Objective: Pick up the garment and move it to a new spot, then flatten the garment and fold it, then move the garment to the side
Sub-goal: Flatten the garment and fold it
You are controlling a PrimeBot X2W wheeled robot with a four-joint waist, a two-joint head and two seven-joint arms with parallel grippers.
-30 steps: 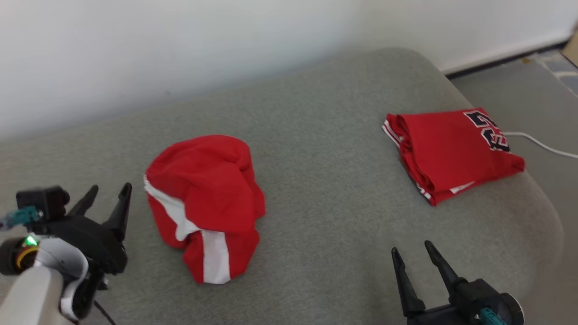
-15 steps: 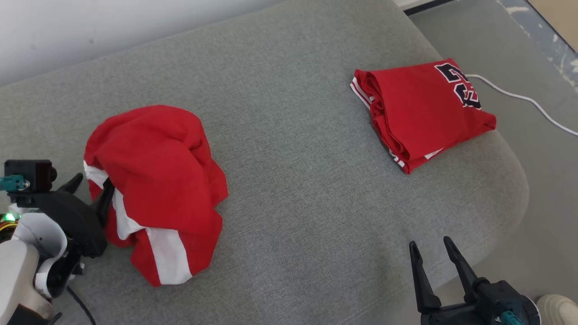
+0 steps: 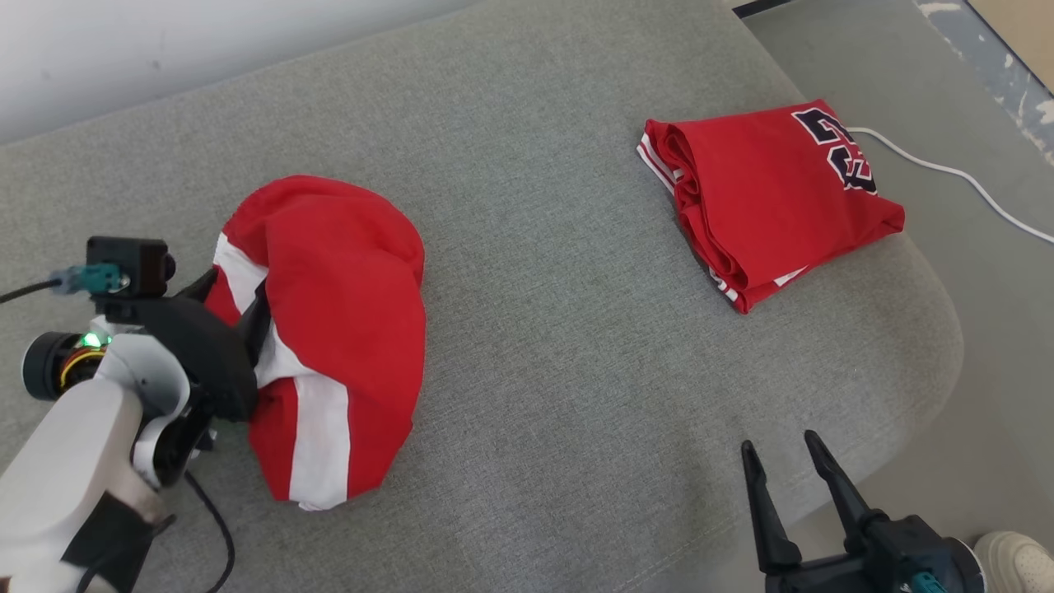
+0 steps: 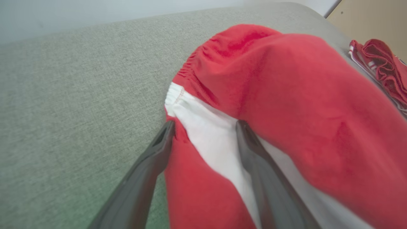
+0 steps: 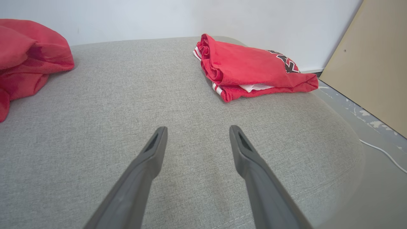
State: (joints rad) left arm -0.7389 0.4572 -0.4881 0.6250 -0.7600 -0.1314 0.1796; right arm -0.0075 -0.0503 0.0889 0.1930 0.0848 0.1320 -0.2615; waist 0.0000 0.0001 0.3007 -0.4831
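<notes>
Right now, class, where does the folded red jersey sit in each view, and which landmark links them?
Head view: folded jersey, upper right, on the grey cushion.
Left wrist view: far right edge, upper part.
Right wrist view: upper middle.
Shared landmark: the crumpled red garment with the white stripe.

Garment (image 3: pixel 346 288) red, white stripe; cushion (image 3: pixel 576 371) grey.

I look down at a big grey cushion (image 3: pixel 560 346). A folded red shirt (image 3: pixel 766 206) with dark numbers lies on it at 2 o'clock, near the edge. At 3 o'clock from the shirt, a thin white cord (image 3: pixel 947 170) runs over the grey floor (image 3: pixel 865 74). A pale shoe tip (image 3: pixel 1017 560) peeks in at 5 o'clock. The white wall (image 3: pixel 165 41) is at 11 o'clock.
</notes>
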